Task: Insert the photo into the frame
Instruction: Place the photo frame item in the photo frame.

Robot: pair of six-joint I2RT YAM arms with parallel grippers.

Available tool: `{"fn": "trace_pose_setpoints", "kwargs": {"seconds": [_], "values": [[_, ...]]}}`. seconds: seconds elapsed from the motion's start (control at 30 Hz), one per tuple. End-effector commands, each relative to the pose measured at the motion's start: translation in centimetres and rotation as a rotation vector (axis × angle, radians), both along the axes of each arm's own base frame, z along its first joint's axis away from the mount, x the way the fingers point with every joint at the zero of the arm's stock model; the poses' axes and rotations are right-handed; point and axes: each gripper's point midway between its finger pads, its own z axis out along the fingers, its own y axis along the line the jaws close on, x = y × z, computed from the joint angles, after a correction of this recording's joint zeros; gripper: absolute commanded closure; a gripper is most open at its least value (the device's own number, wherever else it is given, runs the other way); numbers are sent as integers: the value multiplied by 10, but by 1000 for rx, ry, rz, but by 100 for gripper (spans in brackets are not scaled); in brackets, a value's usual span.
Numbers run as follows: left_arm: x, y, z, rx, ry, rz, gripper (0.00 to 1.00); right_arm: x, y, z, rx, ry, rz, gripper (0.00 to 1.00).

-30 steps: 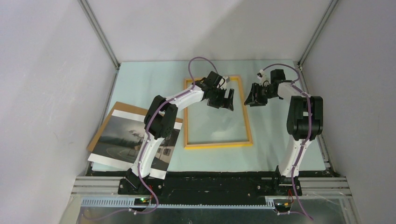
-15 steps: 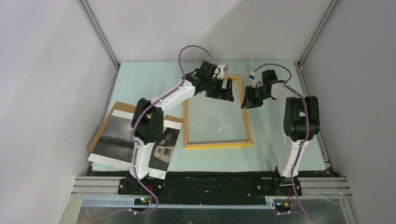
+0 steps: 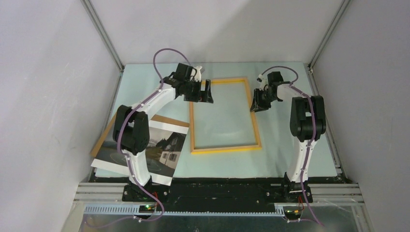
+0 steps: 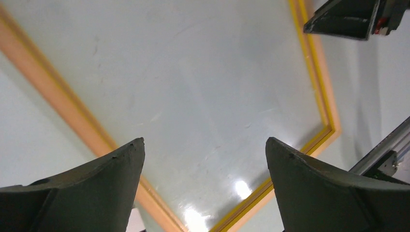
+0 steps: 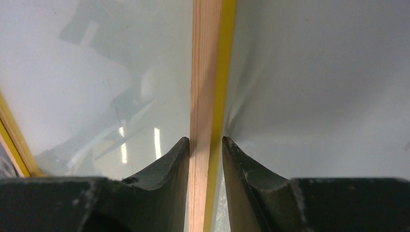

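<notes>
Far left first: the photo (image 3: 167,147) lies flat at the near left corner of the table (image 3: 290,159), resting on a brown backing board (image 3: 169,122) with the left arm's elbow hanging over part of it, right beside the frame (image 3: 225,149). The left arm stretches out to the frame's far left corner, where the left gripper (image 3: 204,91) hovers above the pane, its fingers (image 4: 96,188) spread wide with nothing between them (the wrist camera shows only glass and yellow-orange edging under there). The frame lies flat in the middle of the table, long sides running away from the arms, the pale table showing through its clear pane. Over on the right, the right gripper (image 3: 256,104) sits low on the frame's right rail about halfway along, and the wrist view shows its two fingertips (image 5: 169,159) pinched against either side of that thin wooden strip (image 5: 205,72).
</notes>
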Motion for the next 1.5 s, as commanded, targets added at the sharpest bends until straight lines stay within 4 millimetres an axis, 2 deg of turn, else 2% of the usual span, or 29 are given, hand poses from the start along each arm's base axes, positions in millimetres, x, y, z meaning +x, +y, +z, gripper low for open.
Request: {"fn": "trace_pose_setpoints", "kwargs": {"seconds": [0.0,0.03,0.13,0.23,0.43,0.6,0.7,0.87,1.1,1.27,1.47], "values": [[-3,27,25,7,-82,11,0,11,-8,-9,-50,24,-55,66],[-3,32,31,5,-92,20,0,11,-8,-10,-55,28,-57,66],[-5,58,28,16,-88,63,0,11,-12,-12,-94,29,-64,69],[-5,81,36,24,-111,105,0,11,-21,-12,-119,26,-88,83],[-10,125,48,90,-169,170,0,13,-58,-6,-99,22,-206,93],[-21,157,51,185,-209,198,0,8,-86,-4,-93,27,-260,95],[-30,176,45,239,-206,212,0,5,-102,-4,-113,20,-267,95],[-39,207,41,309,-206,249,0,6,-118,1,-159,-20,-238,90],[-47,231,40,325,-189,301,0,6,-125,1,-214,-55,-157,91],[-48,233,38,322,-180,311,0,1,-122,-5,-202,-38,-116,92],[-51,236,36,331,-171,318,0,-2,-127,-8,-208,-35,-98,92]]}}
